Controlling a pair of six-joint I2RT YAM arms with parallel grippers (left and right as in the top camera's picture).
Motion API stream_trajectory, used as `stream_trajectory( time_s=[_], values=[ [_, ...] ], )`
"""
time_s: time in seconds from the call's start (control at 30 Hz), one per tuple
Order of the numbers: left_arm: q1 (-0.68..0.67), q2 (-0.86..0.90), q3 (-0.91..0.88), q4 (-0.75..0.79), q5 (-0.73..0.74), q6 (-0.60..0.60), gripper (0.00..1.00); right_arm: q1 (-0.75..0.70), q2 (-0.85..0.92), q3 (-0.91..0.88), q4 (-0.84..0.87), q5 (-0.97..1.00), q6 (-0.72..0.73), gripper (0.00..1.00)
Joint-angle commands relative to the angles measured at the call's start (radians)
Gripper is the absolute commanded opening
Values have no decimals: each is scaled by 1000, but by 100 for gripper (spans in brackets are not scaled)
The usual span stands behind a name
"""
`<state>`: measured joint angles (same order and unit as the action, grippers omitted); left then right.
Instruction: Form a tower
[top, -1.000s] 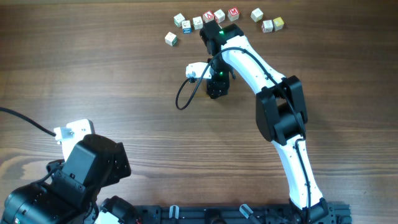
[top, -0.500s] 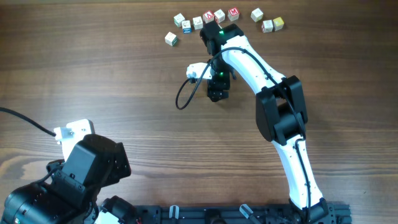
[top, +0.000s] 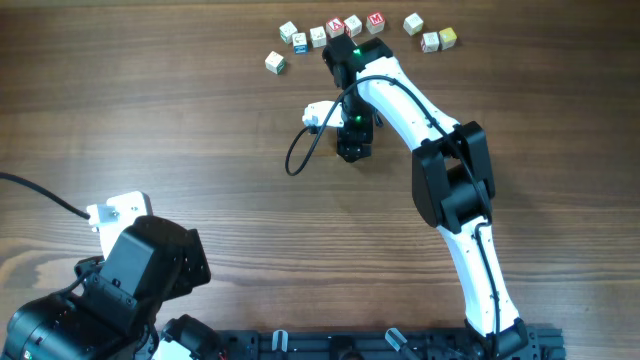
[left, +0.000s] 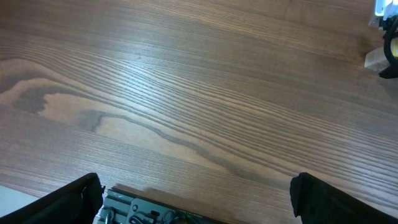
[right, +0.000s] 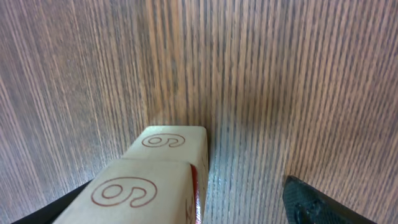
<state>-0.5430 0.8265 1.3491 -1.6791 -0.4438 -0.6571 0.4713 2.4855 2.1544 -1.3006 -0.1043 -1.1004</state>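
Note:
The tower (right: 163, 163) fills the lower left of the right wrist view. It shows as two cream wooden cubes, one on the other, each face marked with a red-brown outlined 6. A red mark runs down the side of the nearer cube. My right gripper (right: 186, 211) is open around it; the stack sits close to the left finger, with a wide gap to the right finger (right: 314, 202). From overhead the right gripper (top: 353, 142) hides the stack. My left gripper (left: 198, 199) is open over bare wood at the near left, holding nothing.
Several loose letter cubes (top: 353, 26) lie in a row along the far edge, from one at the left (top: 275, 62) to a pair at the right (top: 439, 39). A black cable (top: 300, 155) loops left of the right wrist. The left arm (top: 140, 270) is folded at the near left corner.
The right wrist has shifted very slightly to the right and its cable loop has moved with it. The left arm has not moved.

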Motion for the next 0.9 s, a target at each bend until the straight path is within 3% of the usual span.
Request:
stream_trajectory(
  time_s=[0.0,0.57,0.7,0.87],
  values=[
    [5,-1,-1,2,-2,-10,100,-4,7,-3,-3,-71,3,86],
    [5,-1,-1,2,-2,-10,100,-4,7,-3,-4,-76,0,63],
    [5,-1,-1,2,-2,-10,100,-4,7,-3,-4,-76,0,52],
    [5,-1,-1,2,-2,-10,100,-4,7,-3,-2,-76,1,56]
  ],
)
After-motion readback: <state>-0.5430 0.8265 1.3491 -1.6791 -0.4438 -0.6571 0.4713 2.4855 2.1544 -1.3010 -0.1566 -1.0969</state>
